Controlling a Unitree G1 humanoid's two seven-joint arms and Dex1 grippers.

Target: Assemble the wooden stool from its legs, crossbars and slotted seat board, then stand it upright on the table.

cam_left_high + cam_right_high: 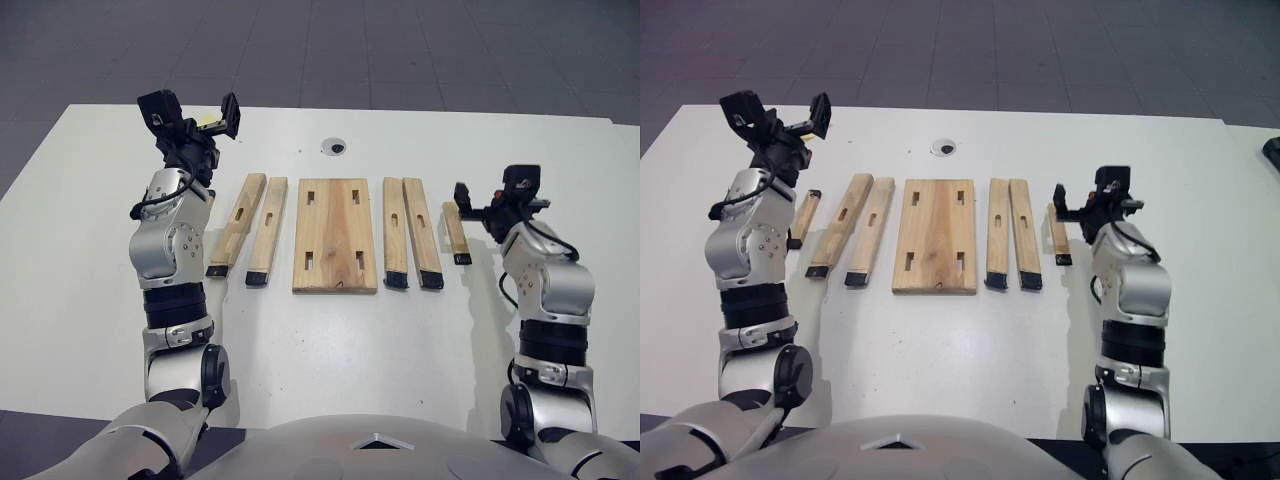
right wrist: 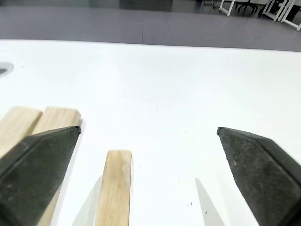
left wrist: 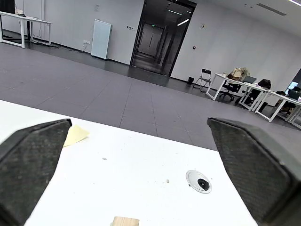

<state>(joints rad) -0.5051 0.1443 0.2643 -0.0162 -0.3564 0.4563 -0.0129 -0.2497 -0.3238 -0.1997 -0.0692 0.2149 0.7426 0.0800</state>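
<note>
Your left gripper (image 1: 196,112) hangs released, fingers spread, above the table's (image 1: 90,200) far left. Flat in a row lie the left legs (image 1: 237,224), slotted seat board (image 1: 335,235), right legs (image 1: 395,232) and short crossbar (image 1: 456,233). Your right gripper (image 2: 148,129) is spread wide just beside that crossbar.

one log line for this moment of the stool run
stage: nothing joined | seat board flat | left gripper open, raised | right gripper open, by right crossbar

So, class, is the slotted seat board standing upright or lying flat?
Lying flat: the seat board rests broad face up on the table, all four slots showing; no legs fitted.
</note>
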